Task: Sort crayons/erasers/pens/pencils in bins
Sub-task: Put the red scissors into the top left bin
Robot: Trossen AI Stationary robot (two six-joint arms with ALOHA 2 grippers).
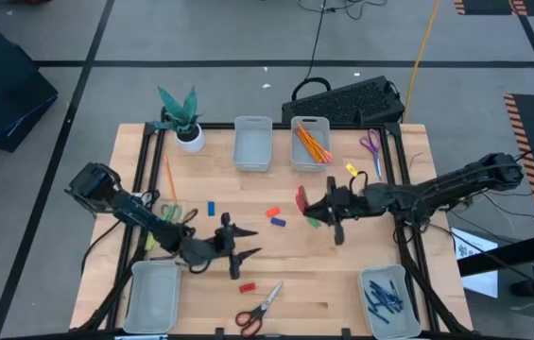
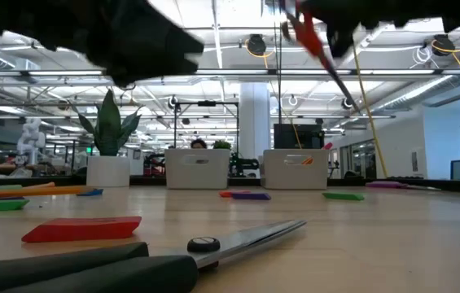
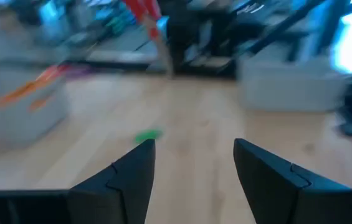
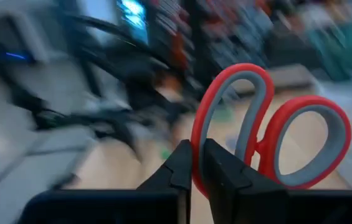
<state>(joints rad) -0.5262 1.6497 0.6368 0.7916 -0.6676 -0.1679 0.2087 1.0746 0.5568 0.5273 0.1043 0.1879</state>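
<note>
The right gripper [image 1: 328, 210] is clamped shut on a pair of red-handled scissors [image 4: 269, 134], held above the table [image 1: 342, 260] near its middle. In the right wrist view the two red loops with grey lining stand just past the closed fingers; in the low view the blades slant down from the handle.

Using the small white plant pot [image 1: 189, 138] as landmark: two bins sit beside it along the same edge, the nearer bin [image 1: 252, 144] bare, the farther bin [image 1: 311, 142] holding orange pencils [image 1: 312, 144] lying roughly along its length. A loose pencil [image 1: 168, 177] lies just below the pot, pointing away from it.

Erasers lie scattered mid-table: blue [image 1: 212, 207], red [image 1: 272, 212], another blue [image 1: 278, 222] and green [image 1: 313, 223]. The corner bin [image 1: 385, 300] farthest from the pot holds dark blue pens [image 1: 382, 297].

The left gripper [image 1: 233, 247] hovers with its fingers spread wide, holding nothing, open wood around it.
</note>
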